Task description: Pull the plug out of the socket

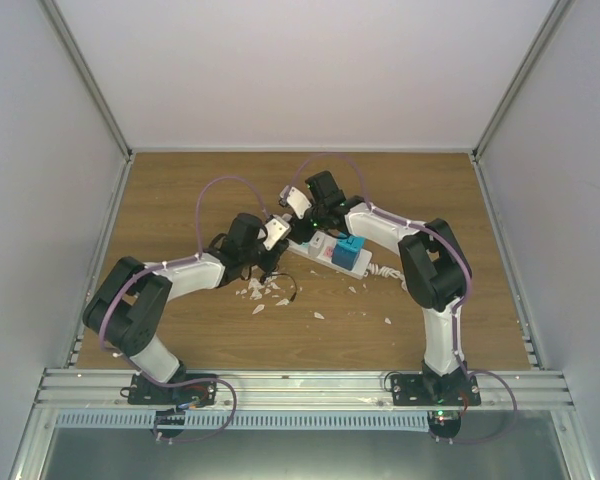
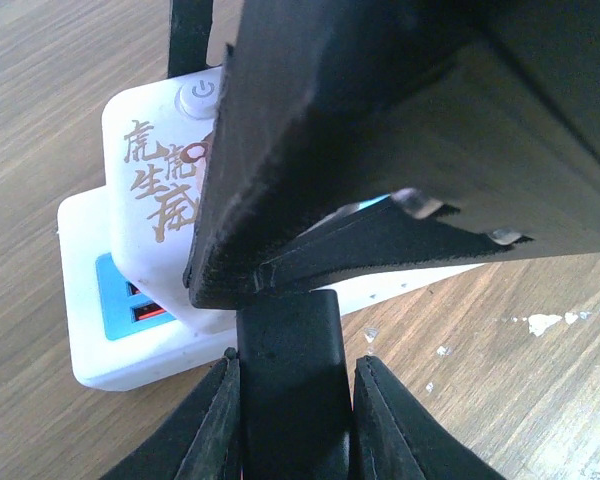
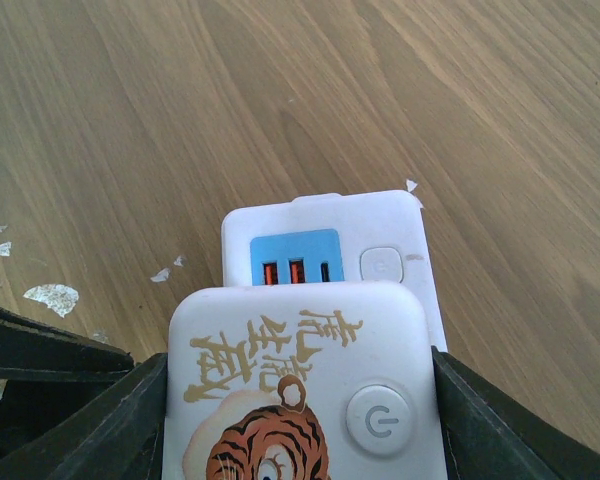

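Observation:
The socket, a long white power strip [image 1: 352, 262] with coloured squares, lies mid-table. Its end with a blue USB panel shows in the right wrist view [image 3: 395, 215] and the left wrist view [image 2: 90, 340]. A white block with a tiger print and a power button [image 3: 300, 390] sits on it. My right gripper [image 3: 300, 430] is shut on that block, one finger [image 3: 110, 420] on each side. My left gripper [image 2: 292, 425] is shut on a black plug [image 2: 290, 370]. The plug's far end is hidden under the right gripper's finger [image 2: 400, 150].
White scraps lie on the wood in front of the strip [image 1: 265, 292], and some show in the right wrist view [image 3: 50, 297]. A thin black cable [image 1: 293, 287] loops near them. The strip's coiled white cord [image 1: 385, 270] lies at its right end. Enclosure walls surround the table.

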Robot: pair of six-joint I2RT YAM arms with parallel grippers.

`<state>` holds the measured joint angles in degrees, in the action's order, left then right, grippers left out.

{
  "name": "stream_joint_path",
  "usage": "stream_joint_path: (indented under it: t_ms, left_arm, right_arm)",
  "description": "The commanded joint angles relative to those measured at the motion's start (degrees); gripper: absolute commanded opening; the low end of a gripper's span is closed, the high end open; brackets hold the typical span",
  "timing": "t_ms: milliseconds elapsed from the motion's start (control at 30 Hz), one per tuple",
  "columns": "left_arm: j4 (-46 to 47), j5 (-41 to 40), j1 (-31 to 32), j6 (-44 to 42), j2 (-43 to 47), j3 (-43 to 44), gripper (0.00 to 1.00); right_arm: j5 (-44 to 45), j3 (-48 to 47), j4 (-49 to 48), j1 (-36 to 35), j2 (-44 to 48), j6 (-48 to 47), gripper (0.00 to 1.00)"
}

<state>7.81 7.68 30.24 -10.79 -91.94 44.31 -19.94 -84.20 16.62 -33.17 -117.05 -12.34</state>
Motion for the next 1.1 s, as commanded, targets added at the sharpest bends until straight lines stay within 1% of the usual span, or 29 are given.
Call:
stream_joint_path:
  t_ms: [0, 167, 500, 633, 833, 933, 1067]
  left_arm:
    - [-5.0, 6.9, 1.2, -4.9, 4.8, -2.5, 0.22]
    - [-5.7, 8.0, 1.2, -5.7, 6.2, -3.7, 0.22]
    - [-6.5, 11.5, 1.0, -6.8, 11.3, -6.9, 0.21]
    - [-7.3, 13.4, -0.6, -6.6, 12.3, -6.9, 0.21]
    - [-12.2, 18.4, -6.6, -6.2, 13.4, -4.5, 0.21]
    - [-15.6, 22.6, -11.6, -6.7, 12.9, -1.5, 0.21]
    - [-20.1, 28.6, -19.1, -9.7, 10.6, 4.4, 0.20]
  right_arm:
    - [13.9, 2.8, 1.5, 2.9, -3.7, -0.6, 0.28]
    - [14.9, 3.1, 0.9, 2.9, -3.9, -0.5, 0.24]
    - [14.6, 3.2, 0.6, 2.9, -4.1, -0.6, 0.24]
    - [13.0, 3.1, 1.0, 2.9, -4.0, -0.8, 0.25]
    - [10.0, 2.8, 1.8, 2.9, -3.7, -1.4, 0.26]
    - [9.0, 2.7, 2.2, 2.9, -3.7, -1.7, 0.27]
    - [8.0, 2.6, 2.5, 2.9, -3.4, -1.9, 0.28]
